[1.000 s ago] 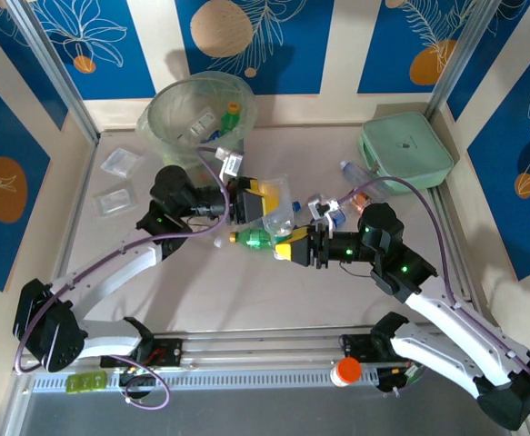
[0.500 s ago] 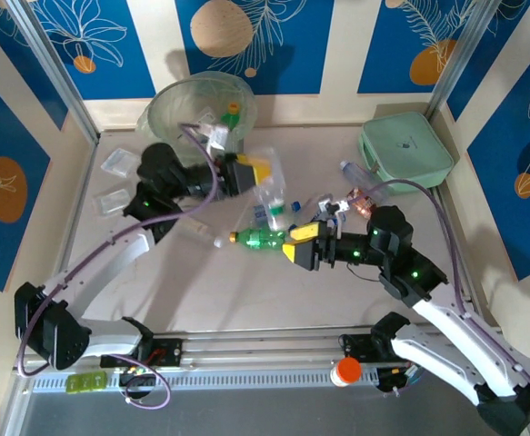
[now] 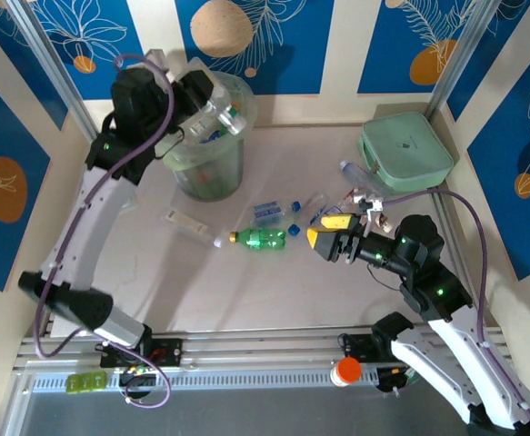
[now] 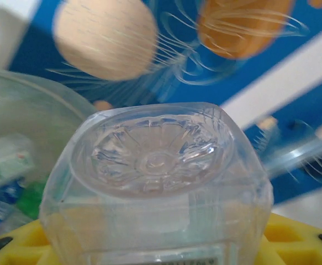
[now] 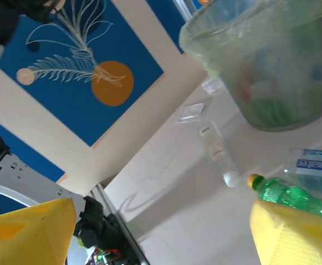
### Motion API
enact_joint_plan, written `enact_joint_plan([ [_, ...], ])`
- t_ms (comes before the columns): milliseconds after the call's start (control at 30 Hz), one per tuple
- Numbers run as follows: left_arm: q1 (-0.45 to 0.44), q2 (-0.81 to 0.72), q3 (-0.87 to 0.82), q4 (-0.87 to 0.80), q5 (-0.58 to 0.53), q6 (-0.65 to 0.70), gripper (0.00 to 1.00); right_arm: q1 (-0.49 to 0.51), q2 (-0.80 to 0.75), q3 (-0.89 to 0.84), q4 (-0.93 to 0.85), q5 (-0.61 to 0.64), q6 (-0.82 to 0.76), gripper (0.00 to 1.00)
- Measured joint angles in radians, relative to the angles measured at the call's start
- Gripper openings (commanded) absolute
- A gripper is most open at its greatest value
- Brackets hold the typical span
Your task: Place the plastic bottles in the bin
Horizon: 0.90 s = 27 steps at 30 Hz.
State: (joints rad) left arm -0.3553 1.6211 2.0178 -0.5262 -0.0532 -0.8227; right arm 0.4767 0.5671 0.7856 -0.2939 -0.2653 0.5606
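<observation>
The bin (image 3: 206,173) stands far left on the surface (image 3: 274,300); bottles (image 3: 263,239) lie before it, mid-surface; a case (image 3: 406,150) sits far right.

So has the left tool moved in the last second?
Yes. The left tool, gripping a clear bottle, went from beside the green bottle to the rim of the bin, far left.

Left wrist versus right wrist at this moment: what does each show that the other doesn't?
Left wrist: the base of a clear bottle, close up, gripped by the left gripper. Right wrist: the right gripper, open, with a green bottle and a white-capped clear bottle lying on the table. Shared: the bin and the blue wall panels.
</observation>
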Motion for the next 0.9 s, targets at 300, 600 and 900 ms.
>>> enact_joint_plan([
  [300,0.082,0.256,0.21,-0.201,-0.117,-0.11,0.31,0.0,0.039,0.0,-0.009,0.0,0.0,0.81],
  [600,0.124,0.268,-0.051,-0.018,-0.163,-0.433,0.33,0.0,0.052,-0.018,0.0,-0.005,0.008,0.81],
  [900,0.124,0.345,-0.058,0.053,-0.211,-0.6,0.49,0.0,0.063,-0.045,0.016,-0.023,0.024,0.81],
])
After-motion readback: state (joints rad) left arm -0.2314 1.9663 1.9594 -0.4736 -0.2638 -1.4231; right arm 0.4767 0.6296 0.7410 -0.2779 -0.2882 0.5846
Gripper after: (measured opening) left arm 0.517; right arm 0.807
